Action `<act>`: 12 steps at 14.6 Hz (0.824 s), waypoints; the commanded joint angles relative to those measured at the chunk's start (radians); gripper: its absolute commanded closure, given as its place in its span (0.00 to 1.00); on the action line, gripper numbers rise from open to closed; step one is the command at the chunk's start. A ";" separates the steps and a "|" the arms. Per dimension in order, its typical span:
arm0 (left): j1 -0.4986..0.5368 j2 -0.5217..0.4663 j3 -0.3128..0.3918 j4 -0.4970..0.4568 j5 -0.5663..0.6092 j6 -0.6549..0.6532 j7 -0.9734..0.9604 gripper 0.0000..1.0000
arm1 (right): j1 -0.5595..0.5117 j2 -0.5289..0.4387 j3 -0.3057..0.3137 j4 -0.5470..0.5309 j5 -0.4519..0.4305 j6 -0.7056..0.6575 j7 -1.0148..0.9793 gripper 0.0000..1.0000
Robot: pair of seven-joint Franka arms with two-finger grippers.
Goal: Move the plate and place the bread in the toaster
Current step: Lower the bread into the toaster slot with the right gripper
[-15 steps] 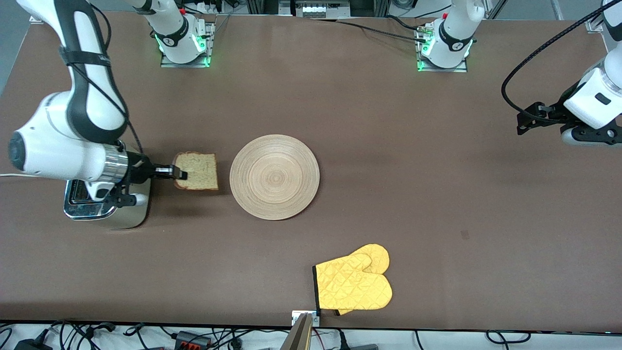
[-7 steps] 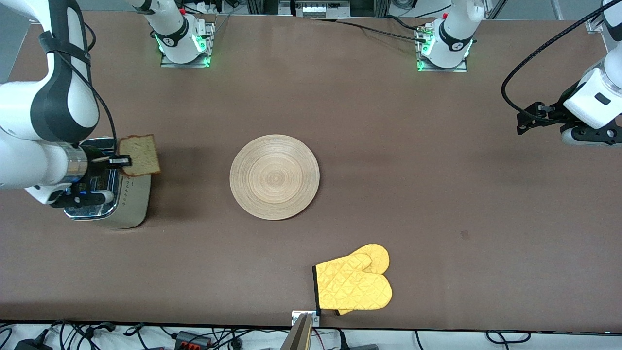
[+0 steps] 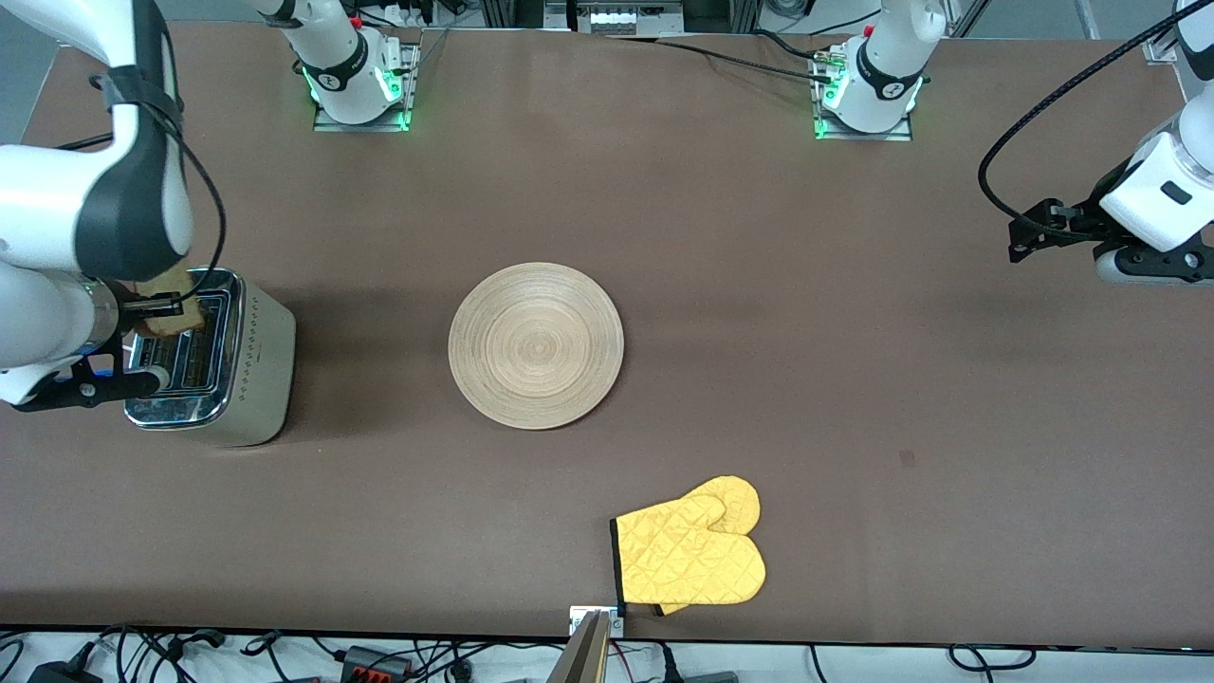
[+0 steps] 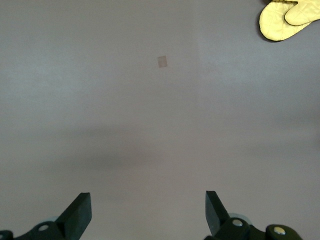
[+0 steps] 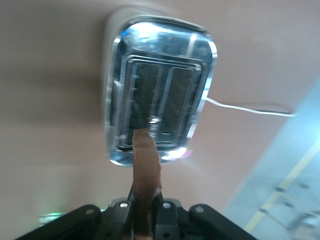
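Right gripper (image 3: 166, 305), over the boxy chrome-topped two-slot toaster (image 3: 213, 370): its fingers are clenched on the squarish slice of pale bread with a dark brown crust (image 3: 171, 302), held edge-on above the slots. In the right wrist view the bread (image 5: 146, 170) hangs upright between the fingers (image 5: 120, 212), its lower edge above the toaster's (image 5: 160, 90) shiny top. The toaster stands at the right arm's end of the brown worktop (image 3: 806, 360), its white cord (image 5: 250, 109) trailing off it.

Round, light tan wooden-looking plate (image 3: 536, 345) with ring grain: flat near the worktop's middle, bare.

Yellow quilted oven mitt (image 3: 690, 555): close to the worktop edge nearest the front camera.

Left gripper (image 4: 148, 212): waits over bare worktop at the left arm's end, fingers (image 4: 79, 212) released and spread wide, holding nothing; the mitt (image 4: 287, 20) lies well apart from it.
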 commanded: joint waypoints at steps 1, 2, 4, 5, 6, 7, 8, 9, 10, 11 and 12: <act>0.003 -0.019 -0.002 -0.009 -0.012 -0.009 -0.001 0.00 | 0.011 0.072 -0.003 0.048 -0.054 -0.009 -0.032 1.00; 0.003 -0.019 -0.002 -0.009 -0.012 -0.009 -0.001 0.00 | 0.007 0.083 -0.003 0.048 -0.054 0.014 -0.032 1.00; 0.003 -0.019 -0.002 -0.009 -0.012 -0.009 -0.001 0.00 | -0.004 0.099 -0.003 0.047 -0.043 0.031 -0.025 1.00; 0.003 -0.019 -0.002 -0.009 -0.012 -0.009 -0.001 0.00 | -0.003 0.111 -0.003 0.047 -0.043 0.037 -0.022 1.00; 0.003 -0.019 -0.002 -0.009 -0.012 -0.009 -0.001 0.00 | -0.006 0.116 -0.003 0.047 -0.042 0.063 -0.022 1.00; 0.003 -0.019 -0.002 -0.009 -0.012 -0.009 -0.001 0.00 | -0.007 0.122 -0.003 0.047 -0.040 0.086 -0.025 1.00; 0.003 -0.019 -0.002 -0.009 -0.012 -0.009 -0.001 0.00 | -0.010 0.125 -0.003 0.047 -0.040 0.100 -0.023 1.00; 0.003 -0.019 -0.002 -0.009 -0.012 -0.009 -0.001 0.00 | -0.010 0.126 -0.003 0.048 -0.039 0.106 -0.023 1.00; 0.003 -0.019 -0.002 -0.009 -0.012 -0.009 -0.001 0.00 | -0.012 0.126 -0.001 0.050 -0.031 0.112 -0.022 1.00; 0.003 -0.019 -0.002 -0.009 -0.012 -0.009 -0.001 0.00 | -0.012 0.126 -0.003 0.050 -0.011 0.126 0.000 1.00; 0.003 -0.019 -0.002 -0.009 -0.012 -0.009 -0.001 0.00 | -0.013 0.126 -0.003 0.050 0.001 0.127 0.038 1.00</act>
